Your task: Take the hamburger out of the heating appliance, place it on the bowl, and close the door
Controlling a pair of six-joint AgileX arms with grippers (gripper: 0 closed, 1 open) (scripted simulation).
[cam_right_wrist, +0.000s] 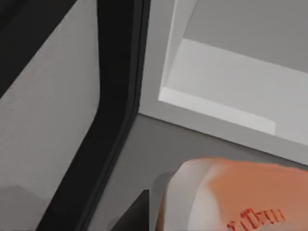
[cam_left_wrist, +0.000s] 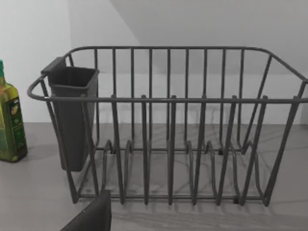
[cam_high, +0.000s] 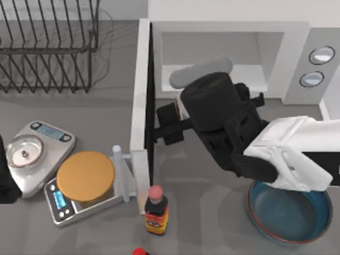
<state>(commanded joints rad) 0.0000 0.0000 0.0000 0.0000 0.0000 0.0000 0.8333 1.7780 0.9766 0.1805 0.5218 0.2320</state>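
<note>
The white microwave stands at the back right with its door swung wide open towards the front. My right gripper reaches left in front of the open cavity, close to the door's dark inner face. It is shut on the hamburger, whose cream and orange top looms close in the right wrist view, outside the cavity and above the table. The dark-blue bowl sits at the front right, partly under the right arm. My left arm is parked at the left edge.
A wire dish rack with a dark cup fills the back left. Two silver scales carry a metal pan and an orange disc. A sauce bottle stands by the door handle. A green oil bottle stands beside the rack.
</note>
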